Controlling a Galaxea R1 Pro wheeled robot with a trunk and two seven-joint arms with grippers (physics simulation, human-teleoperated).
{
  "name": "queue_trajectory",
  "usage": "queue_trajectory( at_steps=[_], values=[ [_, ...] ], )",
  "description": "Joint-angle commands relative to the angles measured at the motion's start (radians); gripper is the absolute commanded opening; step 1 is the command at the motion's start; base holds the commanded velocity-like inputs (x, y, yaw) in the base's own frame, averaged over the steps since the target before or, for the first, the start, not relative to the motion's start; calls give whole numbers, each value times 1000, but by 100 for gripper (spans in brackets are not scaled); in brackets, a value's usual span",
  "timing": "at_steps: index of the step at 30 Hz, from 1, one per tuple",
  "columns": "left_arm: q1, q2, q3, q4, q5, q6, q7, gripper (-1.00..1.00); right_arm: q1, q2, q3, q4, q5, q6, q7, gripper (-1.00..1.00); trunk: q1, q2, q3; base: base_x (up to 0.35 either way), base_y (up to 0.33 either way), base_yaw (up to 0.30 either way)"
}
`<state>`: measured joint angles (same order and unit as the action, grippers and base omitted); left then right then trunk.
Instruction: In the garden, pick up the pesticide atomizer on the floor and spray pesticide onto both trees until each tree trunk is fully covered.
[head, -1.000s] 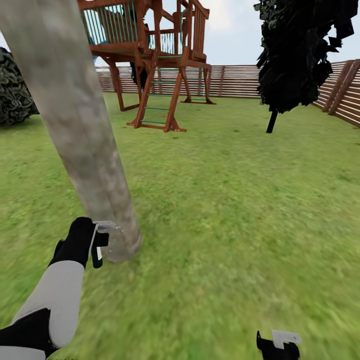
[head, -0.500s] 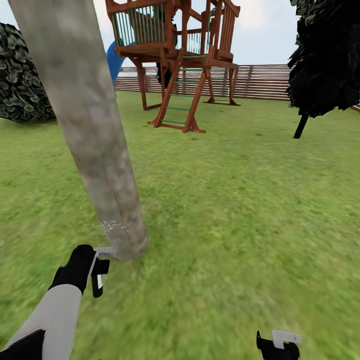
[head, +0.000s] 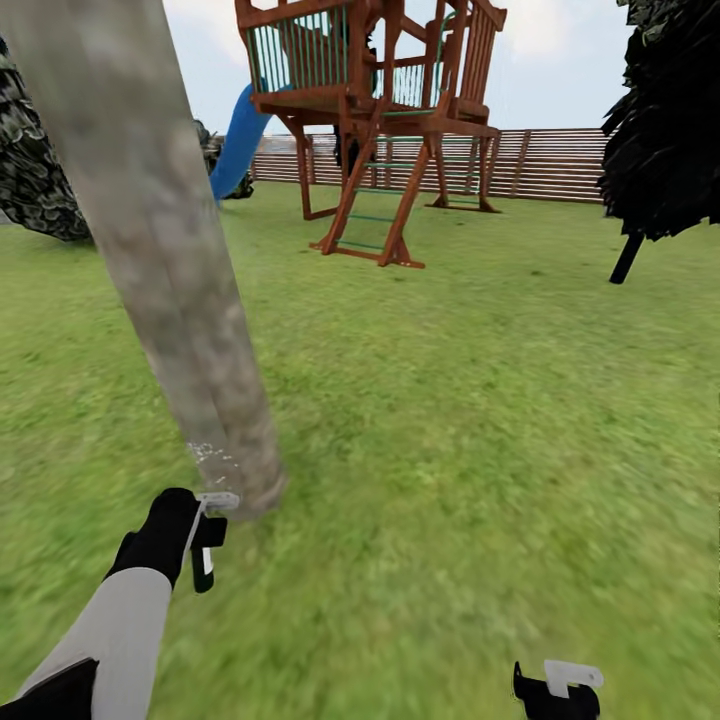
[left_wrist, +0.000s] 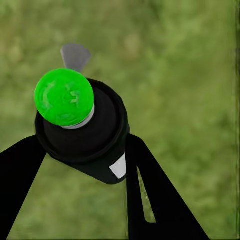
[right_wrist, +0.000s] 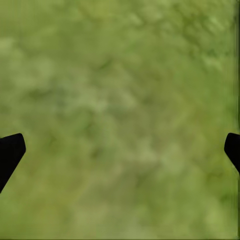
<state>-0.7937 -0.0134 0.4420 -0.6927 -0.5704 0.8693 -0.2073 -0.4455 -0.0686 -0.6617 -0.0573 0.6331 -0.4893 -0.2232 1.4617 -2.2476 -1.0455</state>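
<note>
Head view: the left gripper (head: 196, 540) is clamped on the atomizer (head: 205, 545), held low over the lawn (head: 480, 420) just beside the base of the trunk (head: 165, 270). The grey nozzle (head: 218, 499) points at the trunk's foot, nearly touching it, and a scatter of pale droplets (head: 208, 453) lies on the bark just above. The trunk is a thick, mottled grey-beige column leaning toward the view's upper left, bare along all the length shown. The left forearm (head: 120, 620) is white with a black wrist. Left wrist view: the two black fingers (left_wrist: 150, 185) press against either side of the dark bottle, whose bright green cap (left_wrist: 64, 97), grey trigger (left_wrist: 75, 56) and white label (left_wrist: 118, 166) stand out against blurred grass. The right gripper (head: 556, 690) sits at the lower edge of the head view, well apart from the trunk; in the right wrist view its fingertips (right_wrist: 11, 150) stand wide apart over bare grass, holding nothing. Behind, a wooden playhouse (head: 380, 110) with a blue slide (head: 238, 140) stands before the slat fence (head: 560, 165); a dark-leaved tree (head: 665, 130) stands to the right, and a dark bush (head: 40, 170) at the left.
</note>
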Motion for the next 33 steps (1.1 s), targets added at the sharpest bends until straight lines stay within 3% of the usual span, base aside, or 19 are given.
queue_trajectory(
  at_steps=[1, 8, 14, 24, 33],
  values=[
    [-1, 0, 7, -2, -11, 1, -9, -100, -1, 0, -6, 2, 10, -3, -5, 100, 0, 0, -1, 234, -260, 0],
    [-1, 14, 15, -33, -15, 2, -7, -100, -1, 0, -6, 2, 10, -3, -5, 100, 0, 0, -1, 164, -261, 96],
    [-1, 50, 13, -39, -16, 2, -7, -100, -1, 1, -5, 2, 10, -3, -5, 100, 0, 0, -1, 91, -272, 272],
    [-1, 43, 2, -39, -15, 3, -8, -100, -1, 1, -5, 2, 10, -3, -5, 100, 0, 0, -1, 21, -149, 272],
    [-1, 38, 2, -39, -18, 3, -7, -100, -1, 0, -6, 1, 10, -3, -5, 100, 0, 0, -1, 100, -254, 27]
  ],
)
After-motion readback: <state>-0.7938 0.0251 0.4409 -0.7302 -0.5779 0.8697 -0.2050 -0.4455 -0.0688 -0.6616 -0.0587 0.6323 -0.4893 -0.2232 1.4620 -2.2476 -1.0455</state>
